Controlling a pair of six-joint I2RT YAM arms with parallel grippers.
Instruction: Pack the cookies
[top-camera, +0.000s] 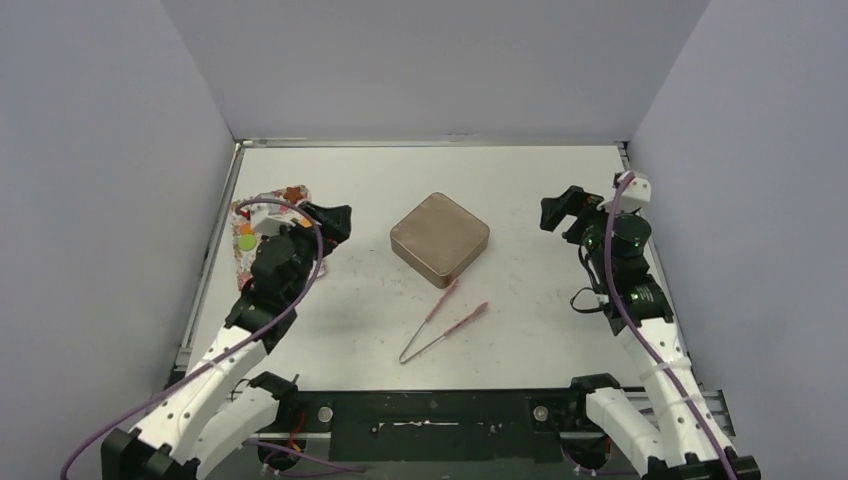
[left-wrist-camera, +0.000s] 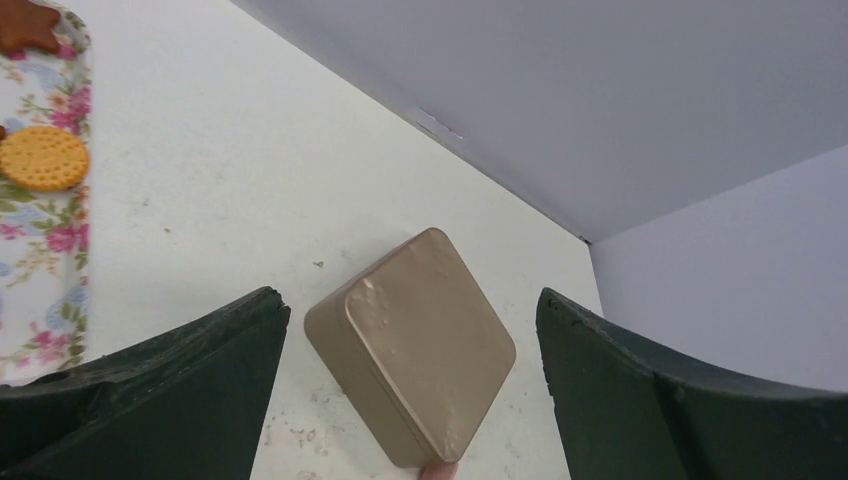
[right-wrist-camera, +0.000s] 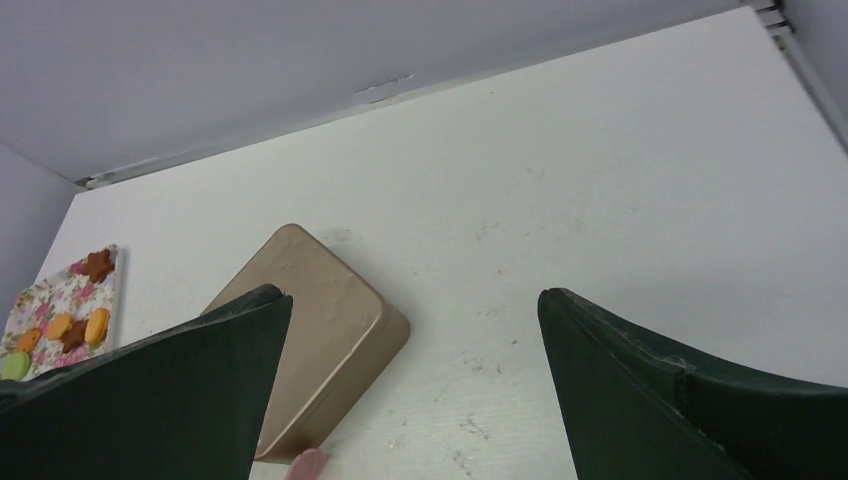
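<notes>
The cookies lie on a floral tray (top-camera: 243, 262) at the left: a green one (top-camera: 247, 241), a round orange one (left-wrist-camera: 42, 158), a brown flower-shaped one (left-wrist-camera: 25, 25); several also show in the right wrist view (right-wrist-camera: 72, 325). A closed gold square tin (top-camera: 440, 238) sits mid-table, seen too in the left wrist view (left-wrist-camera: 412, 340) and the right wrist view (right-wrist-camera: 312, 330). My left gripper (top-camera: 335, 222) is open and empty, above the tray's right side, facing the tin. My right gripper (top-camera: 562, 208) is open and empty, right of the tin.
Pink tongs (top-camera: 440, 317) lie on the table in front of the tin, tips toward it; a pink tip shows in the left wrist view (left-wrist-camera: 440, 471). Grey walls close in the back and both sides. A black rail runs along the near edge.
</notes>
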